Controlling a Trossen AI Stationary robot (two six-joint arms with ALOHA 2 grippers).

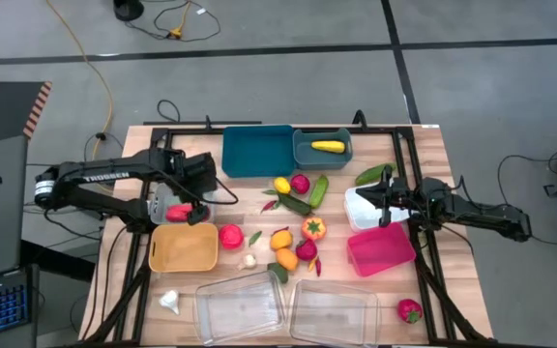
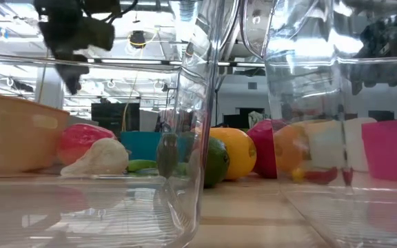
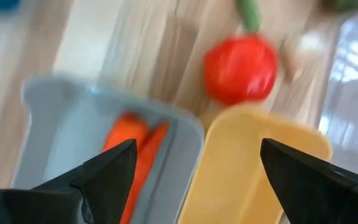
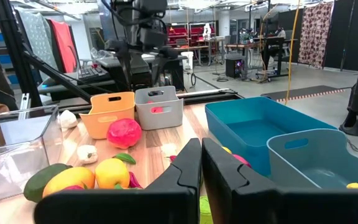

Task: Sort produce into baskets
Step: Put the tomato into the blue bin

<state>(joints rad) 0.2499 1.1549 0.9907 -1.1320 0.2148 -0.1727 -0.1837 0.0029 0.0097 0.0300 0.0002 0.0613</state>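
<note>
Wooden table strewn with bins, two clear trays and loose toy produce.

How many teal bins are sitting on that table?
2: a large teal bin at the table's far edge, and a smaller teal bin touching its right side, holding a yellow vegetable. None seem hidden.

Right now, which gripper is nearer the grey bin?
Left. The left gripper hangs right over the grey bin, jaws open above the red-orange piece inside. The right gripper sits far across the table by the white bin.
</note>
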